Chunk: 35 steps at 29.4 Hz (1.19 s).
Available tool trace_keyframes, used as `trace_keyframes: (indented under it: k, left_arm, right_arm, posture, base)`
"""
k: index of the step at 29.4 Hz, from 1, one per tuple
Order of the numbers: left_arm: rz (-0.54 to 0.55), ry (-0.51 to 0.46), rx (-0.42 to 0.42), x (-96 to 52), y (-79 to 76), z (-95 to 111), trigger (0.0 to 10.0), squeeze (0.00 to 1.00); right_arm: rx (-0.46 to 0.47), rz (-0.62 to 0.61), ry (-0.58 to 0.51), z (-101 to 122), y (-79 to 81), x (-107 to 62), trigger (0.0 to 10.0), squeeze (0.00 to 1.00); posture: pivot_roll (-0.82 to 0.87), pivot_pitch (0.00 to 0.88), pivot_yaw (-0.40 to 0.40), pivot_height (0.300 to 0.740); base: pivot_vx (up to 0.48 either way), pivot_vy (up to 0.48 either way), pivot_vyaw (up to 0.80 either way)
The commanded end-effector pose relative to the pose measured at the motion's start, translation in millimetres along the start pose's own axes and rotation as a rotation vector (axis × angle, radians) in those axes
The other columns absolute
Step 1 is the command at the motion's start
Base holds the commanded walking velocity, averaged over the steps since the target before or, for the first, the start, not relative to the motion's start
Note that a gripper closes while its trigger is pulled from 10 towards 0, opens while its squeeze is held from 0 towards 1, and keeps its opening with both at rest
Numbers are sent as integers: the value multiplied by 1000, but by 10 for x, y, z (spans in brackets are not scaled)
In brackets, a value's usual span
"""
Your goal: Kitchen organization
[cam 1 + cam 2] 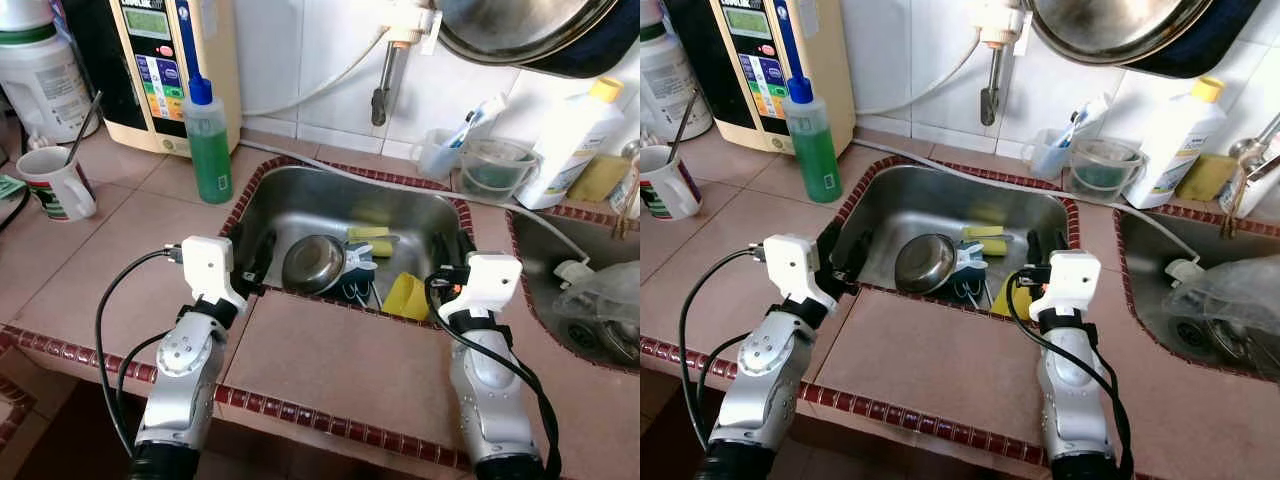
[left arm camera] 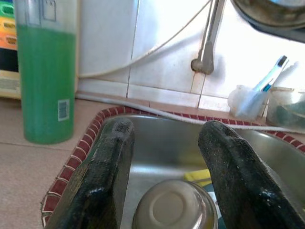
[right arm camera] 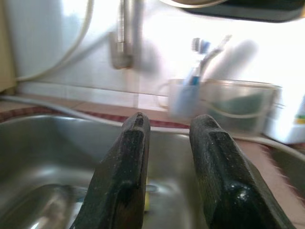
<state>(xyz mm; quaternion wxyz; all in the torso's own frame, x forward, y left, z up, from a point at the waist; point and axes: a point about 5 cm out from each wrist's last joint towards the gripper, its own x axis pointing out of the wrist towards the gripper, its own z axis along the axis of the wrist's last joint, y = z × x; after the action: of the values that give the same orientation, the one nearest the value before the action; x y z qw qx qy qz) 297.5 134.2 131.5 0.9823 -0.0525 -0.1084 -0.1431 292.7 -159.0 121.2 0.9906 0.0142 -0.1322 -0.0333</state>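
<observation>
- Left eye view: steel sink (image 1: pixel 300 205) set in a tiled counter (image 1: pixel 330 345) with a dark red tile rim. In it lies a round steel bowl (image 1: pixel 313 263), shiny, upside down, tilted, near the front wall. Just beside the bowl sit a yellow-green sponge (image 1: pixel 370 238) and a yellow cup (image 1: pixel 407 296) lying at the front right of the basin.
- Left gripper (image 1: pixel 258 262) hangs over the sink's front left edge, fingers parted, nothing between them. Right gripper (image 1: pixel 452 252) sits at the sink's front right corner, fingers a narrow gap apart, empty.
- Counter left of the sink: green soap bottle (image 1: pixel 208 143) with a blue cap, upright; white mug (image 1: pixel 55 183) with a spoon in it; a beige appliance (image 1: pixel 165 70) against the wall.
- Right eye view: tap (image 1: pixel 992 62) hangs from the white tiled wall above the basin. Behind the sink's right rim stand a clear cup with a toothbrush (image 1: pixel 1052 150), a clear tub (image 1: pixel 1104 168) and a white bottle (image 1: pixel 1178 142) with a yellow cap. A second sink (image 1: pixel 1210 290) lies to the right.
- Left wrist view: two black fingers (image 2: pixel 106 181) spread wide; the bowl's flat base shows low between them, not touched. Green bottle stands beside the rim.
- Right wrist view: black fingers (image 3: pixel 125 176) closer together, gap clear, pointed over the basin toward the toothbrush cup; picture is blurred.
</observation>
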Motion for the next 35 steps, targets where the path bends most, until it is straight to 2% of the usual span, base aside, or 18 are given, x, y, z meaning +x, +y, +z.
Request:
trace_keyframes:
  k: [1,2,4,8,16,35]
  left_arm:
    - [4,-32,6,-1,-15,72,10000,0]
    - [5,-37,8,-2,-15,85,10000,0]
    - [8,-39,6,0,-16,93,10000,0]
    - [23,-37,16,31,-14,112,10000,0]
    - [29,-14,14,40,-45,103,10000,0]
    - [15,4,46,11,-39,116,10000,0]
  right_arm:
    - [11,-91,12,20,-98,-17,10000,0]
    - [52,-117,32,10,-113,-22,10000,0]
    - [51,-129,57,6,-118,-19,10000,0]
    - [-40,-76,61,26,-75,-8,10000,0]
    - [-94,-10,94,1,-10,-34,10000,0]
    - [-121,11,131,-53,6,-100,10000,0]
  posture:
    - [76,0,-56,740]
    - [76,0,-55,740]
    - [74,0,-53,740]
    - [72,0,-46,740]
    - [72,0,-40,740]
    - [79,0,-42,740]
  base:
    - [0,0,0]
    - [0,0,0]
    - [0,0,0]
    - [0,0,0]
    - [0,0,0]
    - [0,0,0]
